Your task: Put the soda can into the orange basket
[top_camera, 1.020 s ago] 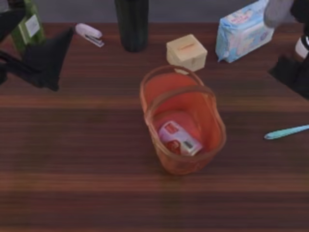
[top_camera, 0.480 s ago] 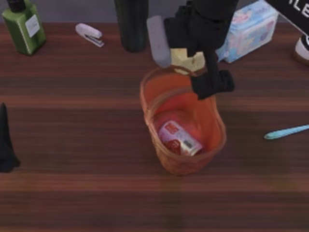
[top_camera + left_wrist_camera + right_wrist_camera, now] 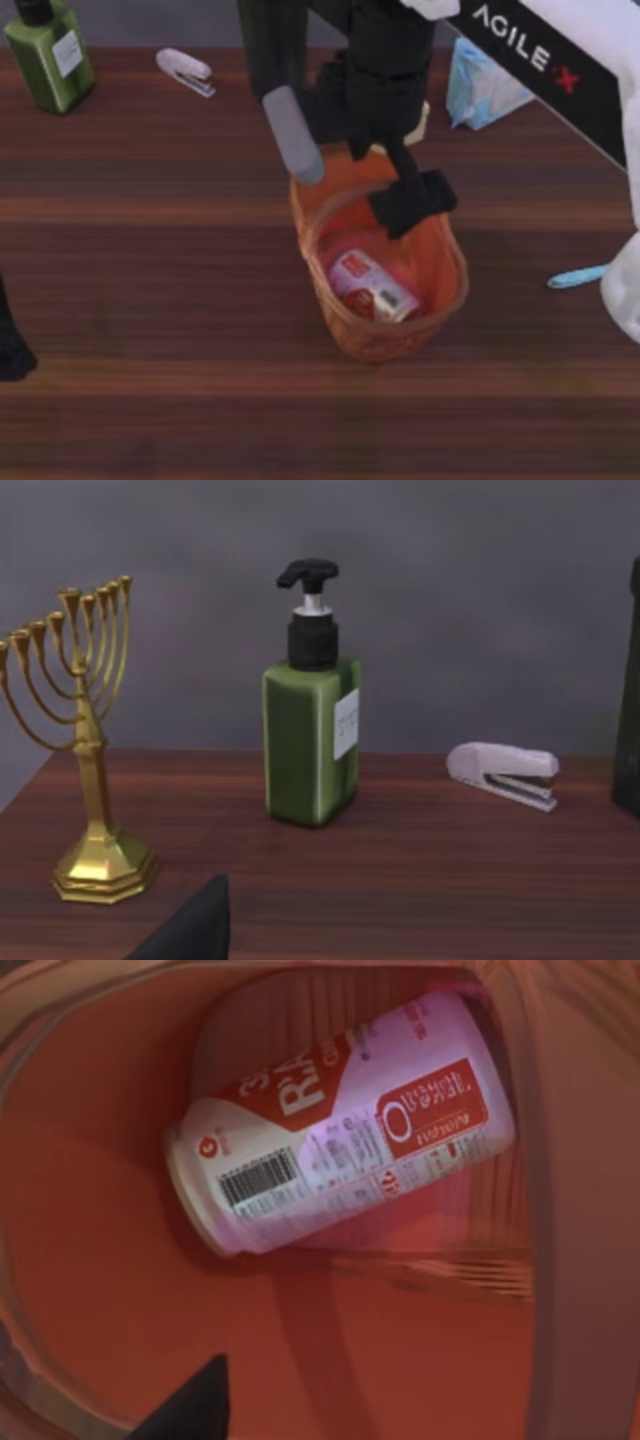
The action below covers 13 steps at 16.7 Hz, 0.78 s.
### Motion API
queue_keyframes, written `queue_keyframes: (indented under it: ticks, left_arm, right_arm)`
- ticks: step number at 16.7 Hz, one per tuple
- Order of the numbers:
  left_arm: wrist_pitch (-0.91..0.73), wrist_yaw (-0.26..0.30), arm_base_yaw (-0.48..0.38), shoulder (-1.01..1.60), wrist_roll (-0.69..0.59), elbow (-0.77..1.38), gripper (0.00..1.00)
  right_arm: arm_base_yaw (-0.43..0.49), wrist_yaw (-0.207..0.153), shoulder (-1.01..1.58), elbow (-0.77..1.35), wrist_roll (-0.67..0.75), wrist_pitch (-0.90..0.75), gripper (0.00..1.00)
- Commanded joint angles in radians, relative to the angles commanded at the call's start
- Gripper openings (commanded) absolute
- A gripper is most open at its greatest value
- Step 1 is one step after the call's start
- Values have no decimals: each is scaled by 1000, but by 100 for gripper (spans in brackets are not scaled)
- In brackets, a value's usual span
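A dark striped wooden table [image 3: 150, 300] is seen from above; the soda can [image 3: 372, 287] lies on its side on the floor of the orange basket [image 3: 445, 295], near the table's middle; the right gripper [image 3: 375, 185] is held over the basket's far end, just above the hoop handle, the arm slanting in from the top view's upper right; whether its fingers are apart cannot be told; the left gripper [image 3: 12, 345] is parked at the left edge; a green bottle [image 3: 50, 55], a stapler [image 3: 185, 72] and a teal pen [image 3: 575, 277] are placed around; a brass candelabrum [image 3: 85, 750] is shown in the left wrist view.
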Motion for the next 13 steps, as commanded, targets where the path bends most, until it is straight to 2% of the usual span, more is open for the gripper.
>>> queue_keyframes:
  ticks: [13]
  left_arm:
    - [0, 0, 0, 0, 0, 0, 100]
  right_arm:
    - [1, -1, -51, -175, 0, 124, 100]
